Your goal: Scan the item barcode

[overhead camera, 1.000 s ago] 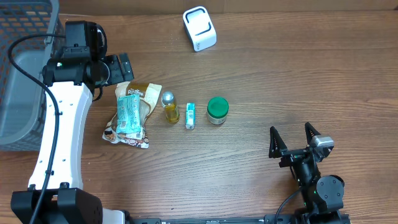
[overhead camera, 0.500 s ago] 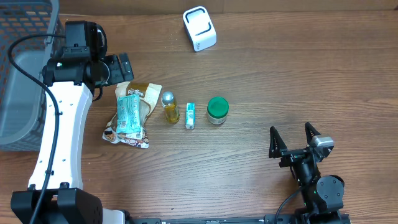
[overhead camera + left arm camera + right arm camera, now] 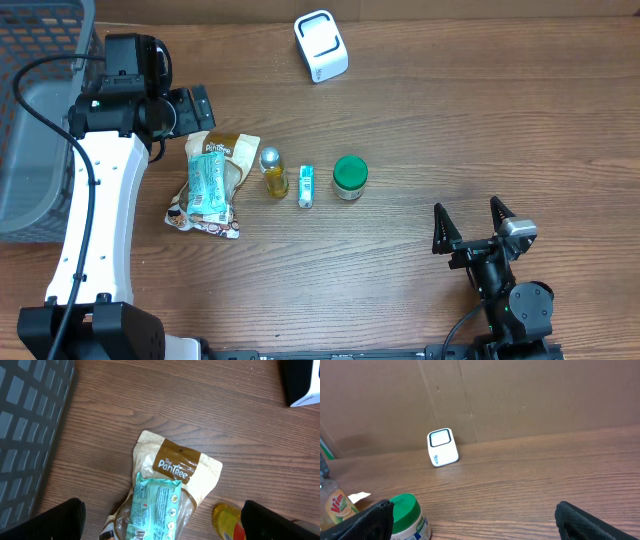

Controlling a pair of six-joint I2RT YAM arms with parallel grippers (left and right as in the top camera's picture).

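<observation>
Hovering above the brown pouch (image 3: pixel 232 150), left gripper (image 3: pixel 161 510) stands wide and empty; right gripper (image 3: pixel 466 215) likewise, well apart at the near edge. White scanner (image 3: pixel 320 46) sits at the far edge. Jar (image 3: pixel 350 175), bottle (image 3: pixel 273 175) and small carton (image 3: pixel 306 186) line up beside the pouch.

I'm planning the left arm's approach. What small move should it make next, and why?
Probably lower the left gripper toward the teal packet. The gripper is open and hangs above the packet, which lies on the brown bag, roughly centred under it in the wrist view. Nothing is held yet, and the white scanner stands far off.
</observation>
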